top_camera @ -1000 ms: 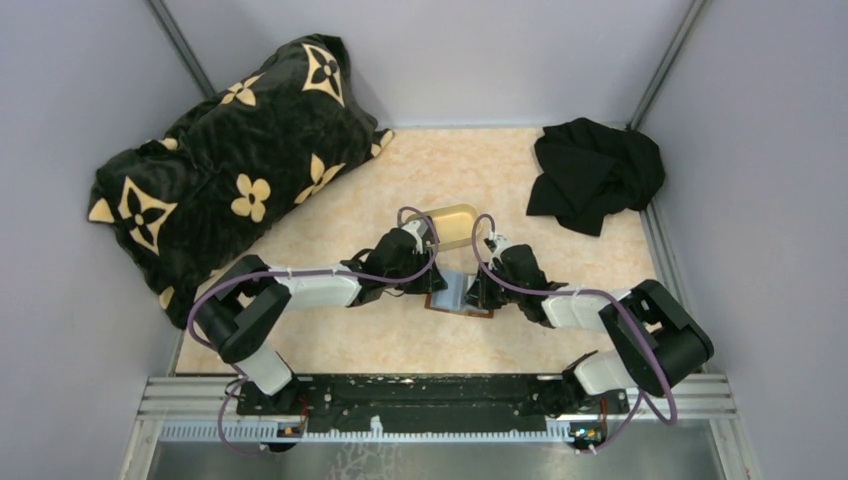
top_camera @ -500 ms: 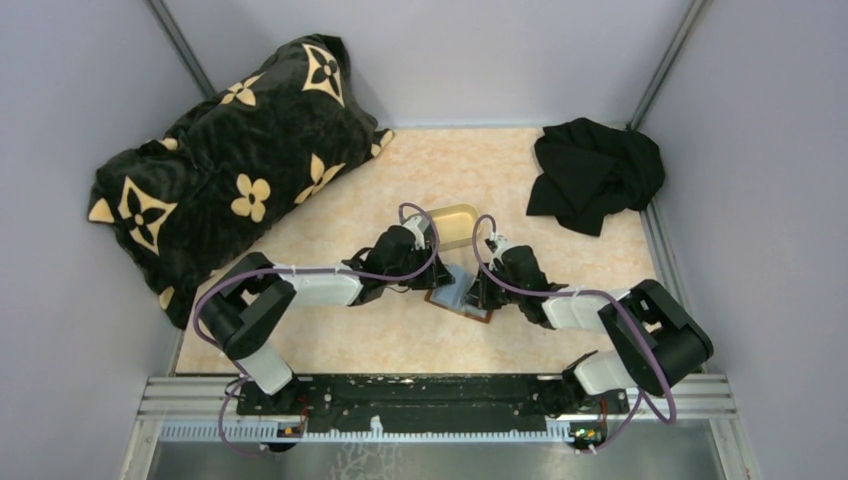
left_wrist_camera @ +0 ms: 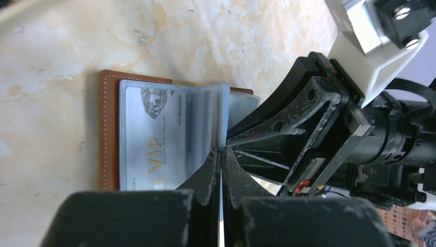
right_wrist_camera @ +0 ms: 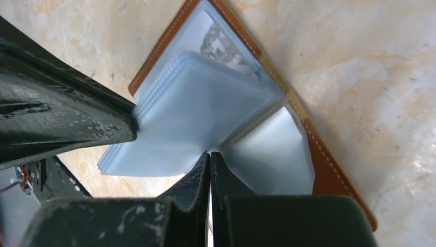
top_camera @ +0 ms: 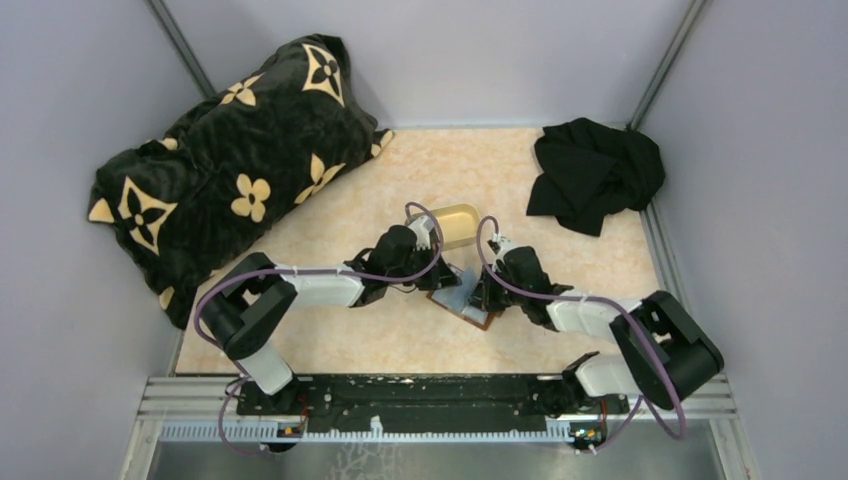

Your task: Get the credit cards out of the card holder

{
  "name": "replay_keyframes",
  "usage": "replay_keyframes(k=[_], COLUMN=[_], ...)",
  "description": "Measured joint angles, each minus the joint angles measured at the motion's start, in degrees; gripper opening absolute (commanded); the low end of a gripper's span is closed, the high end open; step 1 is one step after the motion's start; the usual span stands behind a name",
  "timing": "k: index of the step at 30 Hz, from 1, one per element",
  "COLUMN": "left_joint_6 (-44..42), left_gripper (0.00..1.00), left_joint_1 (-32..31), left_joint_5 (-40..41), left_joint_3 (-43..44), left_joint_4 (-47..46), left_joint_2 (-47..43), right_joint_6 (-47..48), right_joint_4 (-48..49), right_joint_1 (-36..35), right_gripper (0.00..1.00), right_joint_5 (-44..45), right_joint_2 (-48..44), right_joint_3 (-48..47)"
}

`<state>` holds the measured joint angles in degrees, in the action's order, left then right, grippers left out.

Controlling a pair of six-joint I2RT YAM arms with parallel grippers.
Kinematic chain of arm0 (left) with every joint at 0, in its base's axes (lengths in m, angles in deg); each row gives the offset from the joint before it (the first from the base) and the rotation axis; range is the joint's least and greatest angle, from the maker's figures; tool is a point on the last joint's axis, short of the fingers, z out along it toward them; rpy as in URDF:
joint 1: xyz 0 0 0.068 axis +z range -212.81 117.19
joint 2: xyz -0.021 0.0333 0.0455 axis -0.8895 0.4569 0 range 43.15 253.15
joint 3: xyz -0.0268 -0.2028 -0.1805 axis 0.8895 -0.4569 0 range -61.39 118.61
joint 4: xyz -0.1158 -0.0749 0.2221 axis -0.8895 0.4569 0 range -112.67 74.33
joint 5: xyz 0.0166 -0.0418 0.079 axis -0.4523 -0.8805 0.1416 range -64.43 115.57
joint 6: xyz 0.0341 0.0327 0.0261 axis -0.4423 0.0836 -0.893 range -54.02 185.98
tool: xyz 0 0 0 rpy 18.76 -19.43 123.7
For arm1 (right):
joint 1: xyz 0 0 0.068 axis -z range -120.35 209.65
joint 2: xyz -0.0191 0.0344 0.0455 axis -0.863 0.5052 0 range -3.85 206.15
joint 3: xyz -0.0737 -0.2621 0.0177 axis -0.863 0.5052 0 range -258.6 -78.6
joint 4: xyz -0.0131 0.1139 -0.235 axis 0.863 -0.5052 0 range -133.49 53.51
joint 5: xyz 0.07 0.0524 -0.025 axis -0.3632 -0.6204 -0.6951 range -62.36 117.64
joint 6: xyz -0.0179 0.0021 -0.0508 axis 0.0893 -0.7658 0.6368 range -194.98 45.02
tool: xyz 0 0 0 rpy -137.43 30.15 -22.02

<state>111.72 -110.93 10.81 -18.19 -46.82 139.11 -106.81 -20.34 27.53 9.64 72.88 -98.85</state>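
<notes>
marbled beige tabletop (top_camera: 400, 345); stitched brown card holder (left_wrist_camera: 108, 134) open, vip card (left_wrist_camera: 154, 139) in cloudy sleeves (right_wrist_camera: 205, 108); left gripper (left_wrist_camera: 221, 150), right gripper (right_wrist_camera: 210, 153) both closed.

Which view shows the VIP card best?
Left wrist: the VIP card lies face-up in the card holder, print readable. Right wrist shows only its patterned corner; the rest is covered. Top external: the holder is tiny and the card indiscernible.

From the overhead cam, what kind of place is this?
Probably a robot data-collection booth, not a home: plain grey walls boxing in a marble-look table, two arms bolted to a rail at its near edge, staged props like a pillow and black cloth.
</notes>
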Motion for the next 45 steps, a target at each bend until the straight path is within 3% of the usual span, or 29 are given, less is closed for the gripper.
replay_keyframes(k=[6, 12, 25, 38, 45], left_joint_6=[0.9, 1.2, 1.49, 2.05, 2.01], left_gripper=[0.0, 0.0, 0.0, 0.0, 0.0], left_joint_1=[-0.42, -0.59, -2.12, -2.82, -3.28], left_joint_5=[-2.78, -3.52, -4.76, -5.44, -5.81], left_joint_3=[0.02, 0.04, 1.05, 2.1, 4.68], left_joint_4=[-1.84, -2.12, -2.64, -2.34, -1.29], left_joint_2=[1.9, 2.84, 2.78, 2.84, 4.09], right_joint_6=[0.96, 1.33, 2.08, 2.29, 3.76], right_joint_4=[-7.13, -9.53, -12.79, -3.3, -5.2], right_joint_1=[0.0, 0.44, 1.11, 1.6, 1.79], right_gripper=[0.0, 0.0, 0.0, 0.0, 0.0], right_joint_5=[3.26, 4.7, 7.43, 1.86, 2.54], right_joint_2=[-7.39, -8.81, -6.86, 4.02, 3.34], right_joint_3=[0.0, 0.0, -0.9, -5.18, -6.12])
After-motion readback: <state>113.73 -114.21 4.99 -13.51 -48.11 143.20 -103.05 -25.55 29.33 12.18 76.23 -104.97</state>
